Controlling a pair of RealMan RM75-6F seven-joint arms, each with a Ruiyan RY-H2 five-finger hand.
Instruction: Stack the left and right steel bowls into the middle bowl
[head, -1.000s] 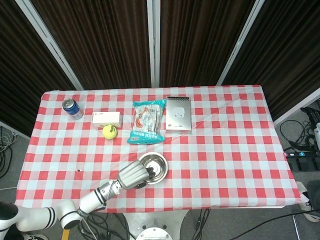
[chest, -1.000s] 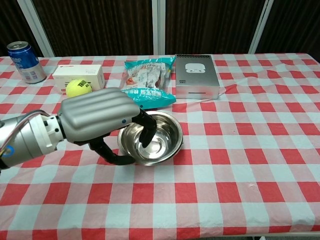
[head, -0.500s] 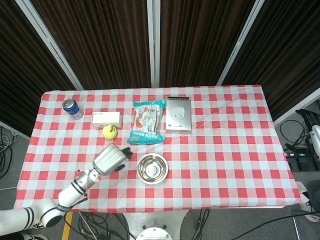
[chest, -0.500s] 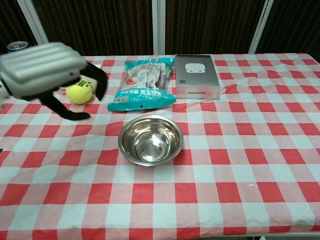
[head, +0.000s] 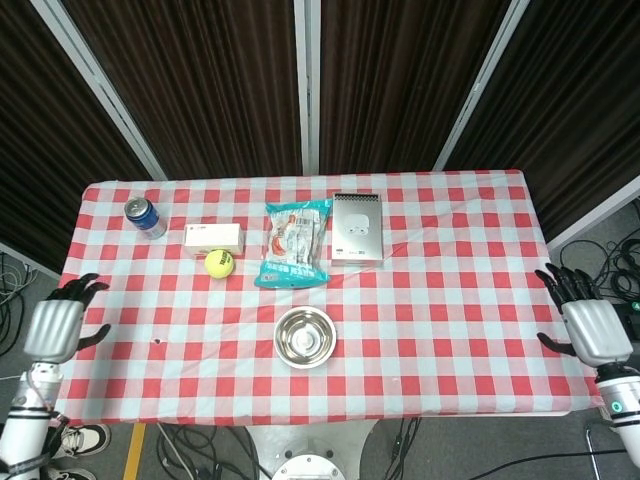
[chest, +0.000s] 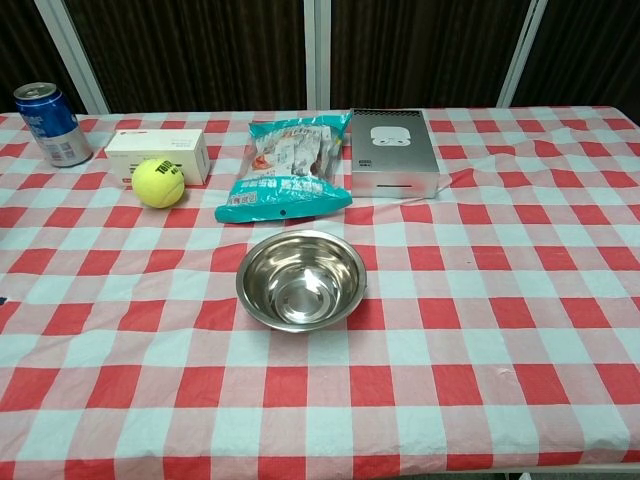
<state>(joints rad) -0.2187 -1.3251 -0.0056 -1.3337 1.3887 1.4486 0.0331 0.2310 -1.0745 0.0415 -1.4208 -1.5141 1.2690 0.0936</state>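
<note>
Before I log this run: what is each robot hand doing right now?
Left robot hand: open, holding nothing, off the table's left edge.
Right robot hand: open, holding nothing, off the right edge.

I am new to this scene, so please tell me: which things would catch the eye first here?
The steel bowl stands alone near the table's front middle. Behind it lie a teal snack bag and a yellow tennis ball. Both hands, left and right, hang open off the table's ends.

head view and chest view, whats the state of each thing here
steel bowl: upright, nothing loose in it
left hand: open, off the table's left edge
right hand: open, off the right edge
soda can: upright
snack bag: lying flat
tennis ball: against the white box
</note>
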